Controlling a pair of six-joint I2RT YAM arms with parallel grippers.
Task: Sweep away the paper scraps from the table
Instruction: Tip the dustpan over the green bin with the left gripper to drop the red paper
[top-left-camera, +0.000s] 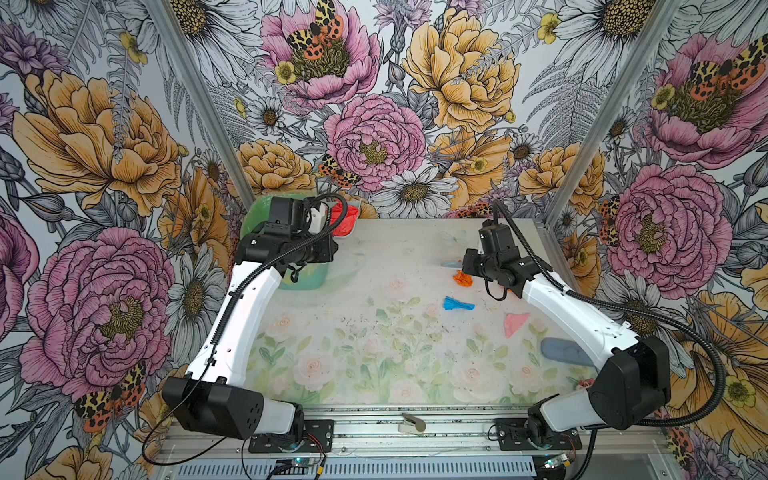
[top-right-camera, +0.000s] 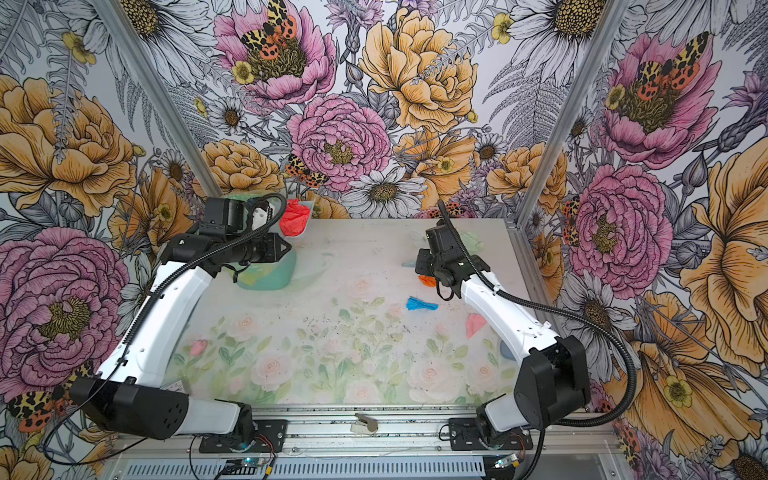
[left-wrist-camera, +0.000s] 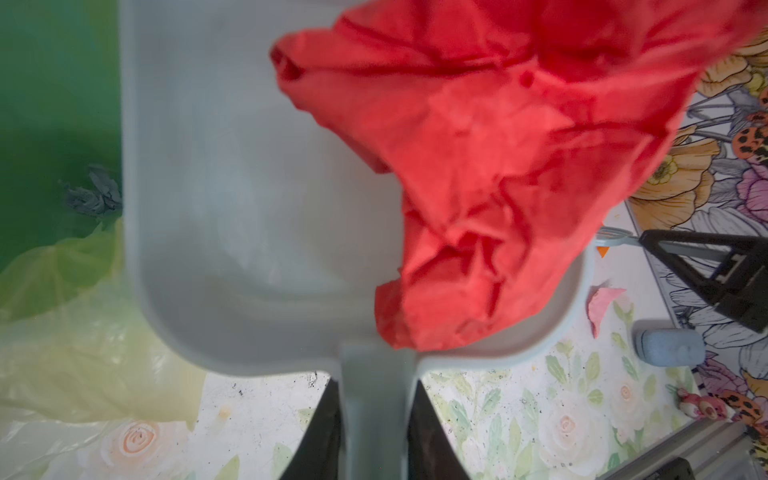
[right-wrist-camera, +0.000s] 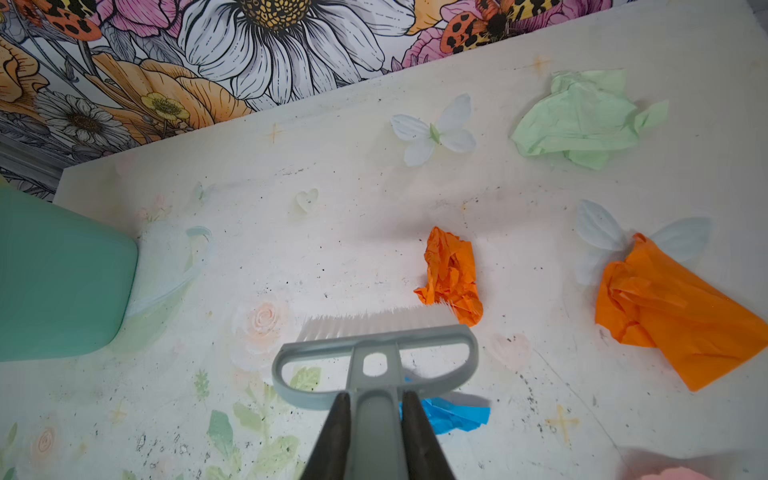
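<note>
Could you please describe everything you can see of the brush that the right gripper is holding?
The brush looks like grey plastic: a straight handle widening into a flat head with looped openings and a small hole, edged by a row of short white bristles. The right gripper is shut on the handle, one finger on each side. It points out over the table, and one end of the bristle row overlaps the small orange scrap in my view, without touching it. A blue scrap lies beside the handle, partly hidden.
</note>
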